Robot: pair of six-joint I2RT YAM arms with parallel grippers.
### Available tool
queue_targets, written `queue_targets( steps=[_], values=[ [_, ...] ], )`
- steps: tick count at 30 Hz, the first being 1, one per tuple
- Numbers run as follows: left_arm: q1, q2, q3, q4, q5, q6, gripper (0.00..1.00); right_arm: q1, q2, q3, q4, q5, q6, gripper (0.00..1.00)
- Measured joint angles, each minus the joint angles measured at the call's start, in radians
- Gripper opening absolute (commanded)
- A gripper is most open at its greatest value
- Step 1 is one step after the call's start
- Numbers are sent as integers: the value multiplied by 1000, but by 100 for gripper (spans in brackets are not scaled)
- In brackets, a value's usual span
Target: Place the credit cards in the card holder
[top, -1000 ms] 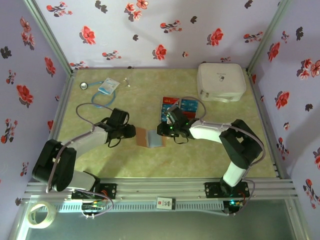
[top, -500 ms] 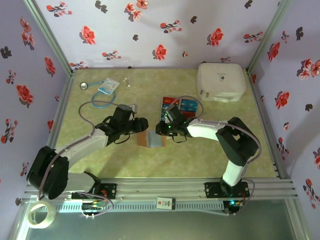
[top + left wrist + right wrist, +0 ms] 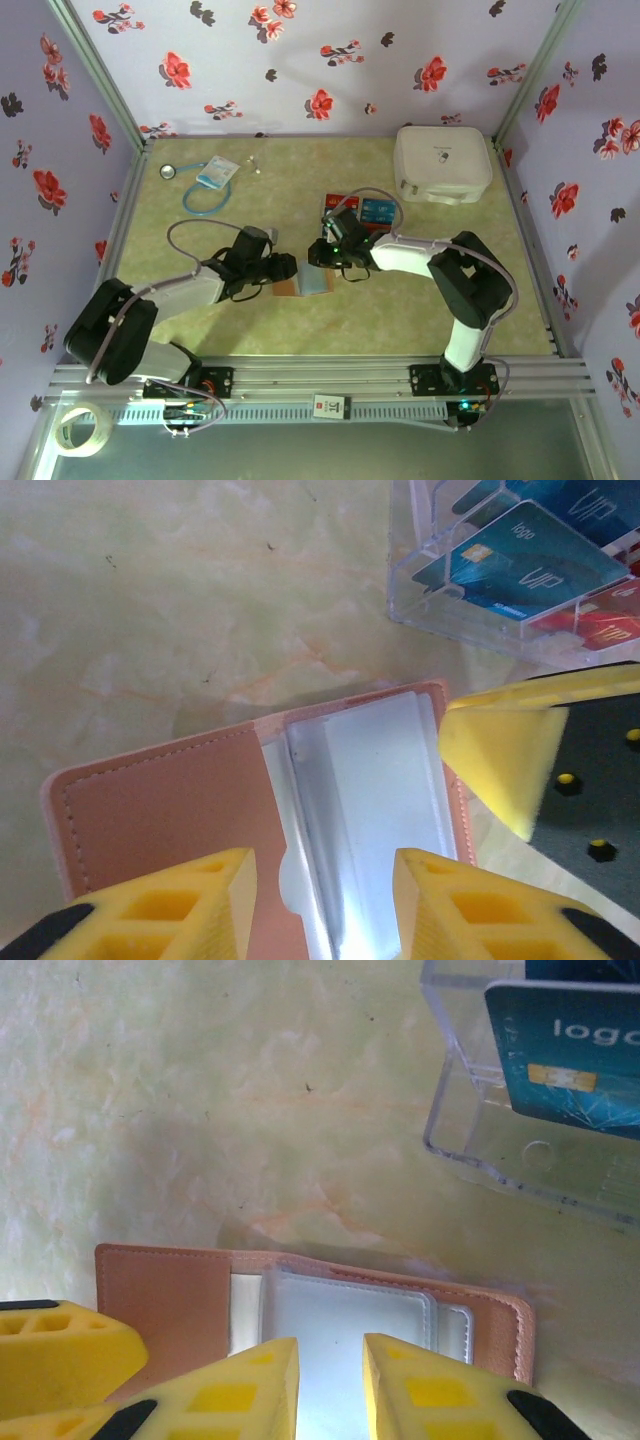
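Observation:
The card holder [image 3: 303, 282] lies open on the table, tan flap [image 3: 160, 800] to the left and clear pockets [image 3: 350, 1320] to the right. My left gripper [image 3: 288, 268] is over its left half, jaws open [image 3: 325, 865] astride the clear pocket's edge. My right gripper [image 3: 316, 256] is over the right half, jaws a narrow gap apart [image 3: 330, 1350] above the clear pocket, with nothing pinched. One of its fingers [image 3: 500, 760] reaches the holder's right edge. The credit cards [image 3: 368, 210], teal [image 3: 520, 560] and red, stand in a clear plastic rack [image 3: 480, 1150] just beyond.
A big white rounded case [image 3: 442, 165] sits at the back right. A blue-white packet with a cord [image 3: 215, 172] lies at the back left beside a small round thing [image 3: 167, 171]. A tape roll [image 3: 80, 428] rests off the table at the near left.
My left gripper has moved right, rising and then coming down over the holder's left half. My right gripper has edged slightly left and stays over the holder.

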Motion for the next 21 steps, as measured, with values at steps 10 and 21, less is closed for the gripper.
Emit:
queue_targets(
  steps=[10, 21],
  values=[
    [21, 55, -42, 44, -15, 79, 40, 0, 37, 4, -13, -3, -8, 23],
    [44, 57, -49, 62, -18, 130, 40, 0, 39, 3, -15, -3, -7, 24]
  ],
)
